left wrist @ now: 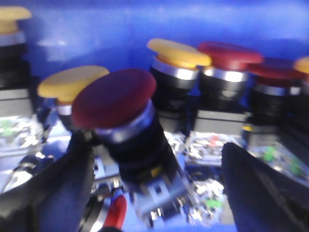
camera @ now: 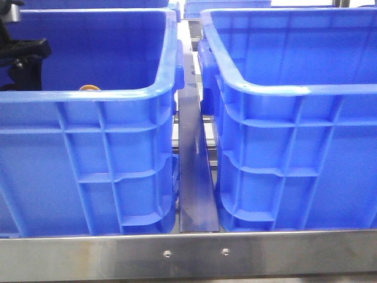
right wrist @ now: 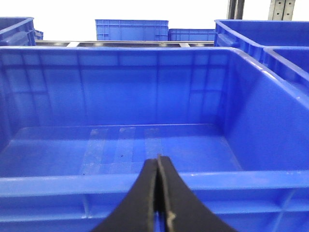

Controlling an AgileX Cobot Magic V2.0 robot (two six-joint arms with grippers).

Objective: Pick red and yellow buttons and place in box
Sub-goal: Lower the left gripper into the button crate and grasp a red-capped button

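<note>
Blue crates side by side | left gripper point(left wrist: 154, 193) spread, red button point(left wrist: 116, 99) tilted between its fingers (blurred) | right gripper point(right wrist: 158, 193) clenched, hovering before empty box point(right wrist: 120, 181) | advice: center on collar, then close.

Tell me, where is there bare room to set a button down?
The right crate's floor is bare from wall to wall, beyond the shut right tool. The left crate is crowded: red button and yellow buttons stand packed around the left tool.
</note>
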